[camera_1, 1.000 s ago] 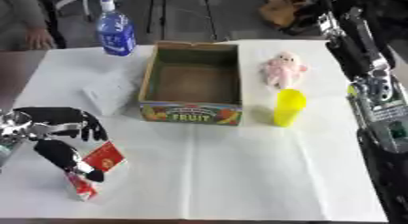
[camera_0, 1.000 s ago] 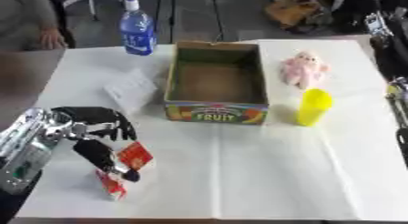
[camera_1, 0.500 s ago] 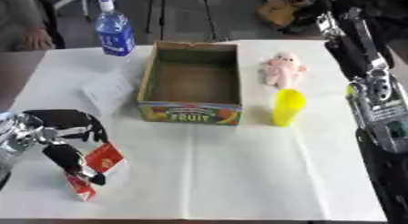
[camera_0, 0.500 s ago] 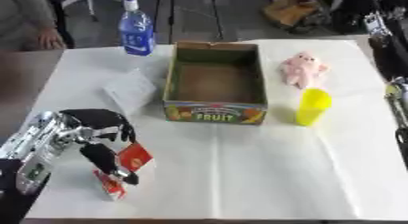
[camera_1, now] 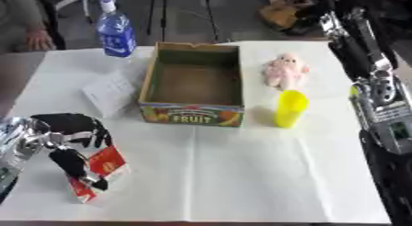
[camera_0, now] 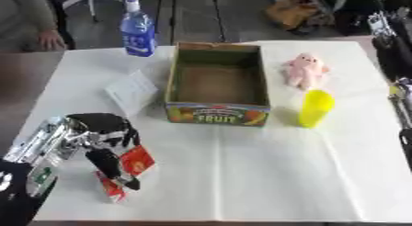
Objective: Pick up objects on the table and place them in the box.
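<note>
Left hand (camera_0: 100, 131): positioned at the near left of the white table (camera_0: 241, 183). The fingers are curled over the top of a small red and white carton (camera_0: 121, 174), and the thumb runs down the carton's front face, but the hand is still closing and the carton is not yet pinched between them. The carton's base appears to be on the table surface.

Behind the hand, a flat white packet (camera_0: 131, 89) lies on the table, just beside the left wall of the cardboard box (camera_0: 215, 114). A blue-labelled water bottle (camera_0: 138, 28) stands upright at the far edge, left of the box.

The box is open-topped, with "FRUIT" printed on its near wall. No contents are visible inside. It stands well apart from the carton, further back and to the right, with bare table between them.

Right of the box, a pink plush toy (camera_0: 304, 70) lies near the far right corner. A yellow cup (camera_0: 315, 108) stands upright in front of it, just beside the box's near right corner.

Right arm (camera_1: 378, 105): runs along the table's right edge. Its hand is visible, raised above the table.
</note>
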Robot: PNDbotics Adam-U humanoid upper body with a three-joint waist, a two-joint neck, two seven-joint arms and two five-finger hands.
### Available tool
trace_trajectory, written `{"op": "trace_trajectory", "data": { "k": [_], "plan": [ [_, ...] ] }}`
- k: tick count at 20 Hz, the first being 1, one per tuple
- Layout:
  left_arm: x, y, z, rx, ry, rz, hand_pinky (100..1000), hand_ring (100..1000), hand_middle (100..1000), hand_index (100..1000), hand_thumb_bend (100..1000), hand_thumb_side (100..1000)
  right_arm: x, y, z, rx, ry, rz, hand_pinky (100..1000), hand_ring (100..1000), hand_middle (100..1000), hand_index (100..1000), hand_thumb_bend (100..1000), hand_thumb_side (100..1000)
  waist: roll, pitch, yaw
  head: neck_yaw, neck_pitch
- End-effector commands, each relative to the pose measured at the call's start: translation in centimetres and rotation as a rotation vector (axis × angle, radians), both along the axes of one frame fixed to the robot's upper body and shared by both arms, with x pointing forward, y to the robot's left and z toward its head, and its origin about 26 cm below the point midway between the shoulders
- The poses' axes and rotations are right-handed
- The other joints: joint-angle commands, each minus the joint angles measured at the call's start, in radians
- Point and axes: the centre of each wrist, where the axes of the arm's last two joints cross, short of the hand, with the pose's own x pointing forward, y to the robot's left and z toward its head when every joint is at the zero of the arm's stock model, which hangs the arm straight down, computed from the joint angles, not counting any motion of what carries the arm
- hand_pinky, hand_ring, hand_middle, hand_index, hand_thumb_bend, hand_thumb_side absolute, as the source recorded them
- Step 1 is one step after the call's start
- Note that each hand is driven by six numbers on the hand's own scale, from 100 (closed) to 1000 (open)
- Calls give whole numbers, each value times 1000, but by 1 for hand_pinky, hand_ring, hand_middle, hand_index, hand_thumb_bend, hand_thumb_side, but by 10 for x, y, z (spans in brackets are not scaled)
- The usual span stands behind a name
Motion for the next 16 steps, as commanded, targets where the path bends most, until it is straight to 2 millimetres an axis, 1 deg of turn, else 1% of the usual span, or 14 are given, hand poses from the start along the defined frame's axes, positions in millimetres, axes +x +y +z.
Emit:
{"op": "trace_trajectory", "data": {
  "k": [1, 2, 3, 4, 5, 6, 7, 8, 11, 12, 13, 14, 15, 16],
  "plan": [
    [1, 0, 7, 9, -25, -7, 604, 527, 548, 806, 909, 589, -1, -2, 10, -13, -25, 3, 654, 692, 771, 900, 100, 745, -1, -14, -1, 0, 5],
    [1, 0, 7, 13, -25, -7, 593, 502, 521, 802, 880, 559, -1, -2, 10, -13, -25, 3, 654, 691, 771, 900, 100, 746, -1, -14, -1, 0, 5],
    [1, -1, 7, 18, -26, -7, 593, 502, 521, 802, 880, 559, -1, -2, 10, -12, -25, 3, 654, 691, 771, 900, 100, 746, -1, -14, -1, 0, 5],
    [1, 0, 6, 22, -25, -5, 584, 485, 503, 801, 850, 538, -1, -2, 10, -12, -25, 3, 653, 691, 771, 901, 100, 746, -1, -14, -1, 0, 5],
    [1, 0, 5, 27, -25, -4, 584, 485, 503, 801, 850, 538, -1, -2, 10, -12, -25, 3, 653, 691, 771, 901, 100, 746, -1, -14, -1, 0, 5],
    [1, 0, 5, 30, -25, -2, 576, 471, 488, 798, 828, 526, -1, -2, 10, -12, -24, 2, 653, 690, 770, 900, 100, 747, -1, -14, -1, 0, 5],
    [1, 1, 4, 32, -26, 0, 576, 471, 488, 798, 828, 526, -1, -2, 10, -12, -24, 2, 653, 690, 770, 900, 100, 747, -1, -14, -1, 1, 5],
    [1, 1, 2, 34, -24, 3, 573, 485, 515, 809, 825, 544, -1, -2, 9, -12, -23, 2, 653, 689, 770, 901, 100, 749, 0, -13, -1, 1, 5],
    [0, 4, -3, 25, -17, 15, 571, 503, 541, 813, 831, 559, -1, -2, 9, -10, -23, 2, 653, 689, 770, 900, 100, 749, 0, -13, -1, 1, 5],
    [-1, 4, -5, 16, -19, 21, 544, 465, 501, 803, 813, 543, -1, -2, 9, -10, -23, 2, 653, 689, 770, 901, 100, 749, 0, -13, -1, 0, 5],
    [-2, 5, -6, 4, -24, 29, 544, 465, 501, 803, 813, 543, -1, -2, 9, -10, -23, 2, 653, 689, 770, 901, 100, 749, 0, -13, -1, 0, 5],
    [-2, 5, -8, -8, -28, 36, 513, 427, 464, 788, 783, 523, -1, -2, 9, -10, -23, 2, 653, 689, 771, 901, 100, 749, 0, -13, 0, 0, 5],
    [-3, 5, -10, -21, -34, 45, 513, 427, 464, 788, 783, 523, -1, -2, 9, -10, -24, 2, 653, 689, 771, 901, 100, 749, 0, -13, 0, 1, 5],
    [-4, 6, -11, -34, -40, 53, 480, 372, 405, 728, 706, 483, -1, -2, 9, -10, -24, 2, 653, 689, 771, 900, 100, 751, -1, -13, 0, 1, 5]
  ]
}}
